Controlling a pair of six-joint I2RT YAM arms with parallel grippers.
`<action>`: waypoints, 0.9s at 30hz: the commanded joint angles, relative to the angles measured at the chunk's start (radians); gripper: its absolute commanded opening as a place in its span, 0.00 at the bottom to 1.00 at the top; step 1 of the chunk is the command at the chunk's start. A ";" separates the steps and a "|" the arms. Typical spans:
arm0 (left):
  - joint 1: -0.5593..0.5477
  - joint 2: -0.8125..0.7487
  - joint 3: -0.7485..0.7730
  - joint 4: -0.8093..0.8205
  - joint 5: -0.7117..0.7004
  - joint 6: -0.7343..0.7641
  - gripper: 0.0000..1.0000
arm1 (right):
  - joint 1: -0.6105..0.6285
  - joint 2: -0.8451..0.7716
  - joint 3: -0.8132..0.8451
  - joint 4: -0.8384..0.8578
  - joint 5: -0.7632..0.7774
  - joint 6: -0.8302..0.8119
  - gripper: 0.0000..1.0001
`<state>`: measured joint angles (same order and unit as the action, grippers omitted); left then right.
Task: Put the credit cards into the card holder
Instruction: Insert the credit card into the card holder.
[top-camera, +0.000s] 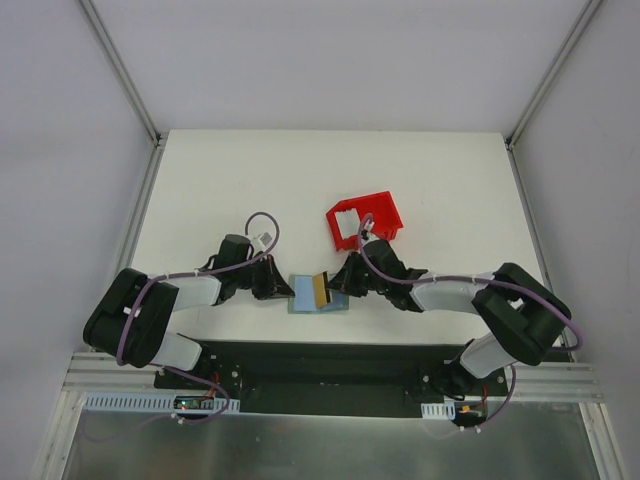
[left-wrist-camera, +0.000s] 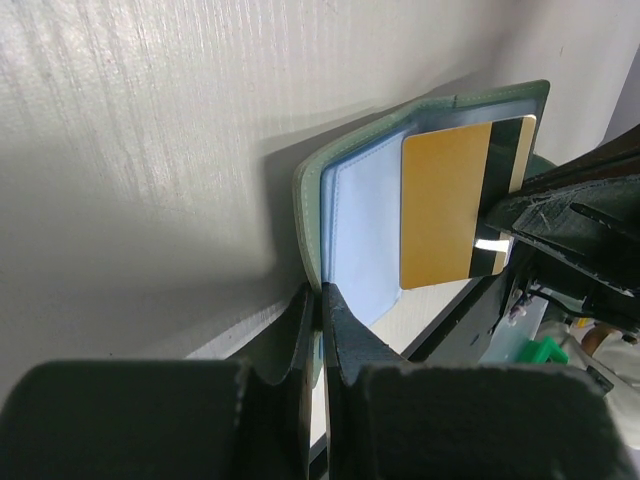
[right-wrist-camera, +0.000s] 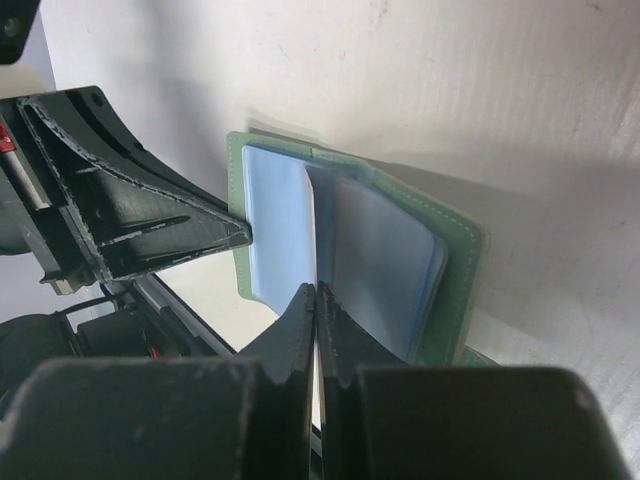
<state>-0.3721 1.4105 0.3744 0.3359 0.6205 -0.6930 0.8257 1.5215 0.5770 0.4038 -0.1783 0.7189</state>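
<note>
Now inserting: orange-gold flat plastic card (left-wrist-camera: 445, 205) over open grey-green folding card holder (left-wrist-camera: 310, 200) on desk (top-camera: 300, 180).
Holder's edge pinned in closed left gripper (left-wrist-camera: 319, 295) to steady it; card pinched in closed right gripper (right-wrist-camera: 315, 295) for feeding.

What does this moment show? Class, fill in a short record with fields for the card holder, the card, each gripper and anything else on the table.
card holder: open on the table, pale blue inside showing
orange-gold card: over the open inside; whether it sits in a pocket cannot be told
left gripper: shut on the card holder's edge
right gripper: shut on the orange-gold card
red bin: farther back, apart from the card holder
</note>
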 joint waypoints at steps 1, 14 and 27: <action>-0.005 -0.018 -0.019 0.009 -0.004 0.000 0.00 | 0.006 -0.003 -0.034 0.128 0.051 0.025 0.00; -0.005 -0.051 0.000 -0.104 -0.076 0.066 0.00 | 0.007 -0.009 -0.097 0.152 0.080 0.040 0.00; -0.005 0.005 0.011 -0.107 -0.085 0.059 0.00 | 0.046 0.084 -0.078 0.164 0.043 0.080 0.00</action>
<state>-0.3721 1.3880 0.3786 0.2714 0.5758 -0.6609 0.8406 1.5585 0.4870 0.5533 -0.1287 0.7780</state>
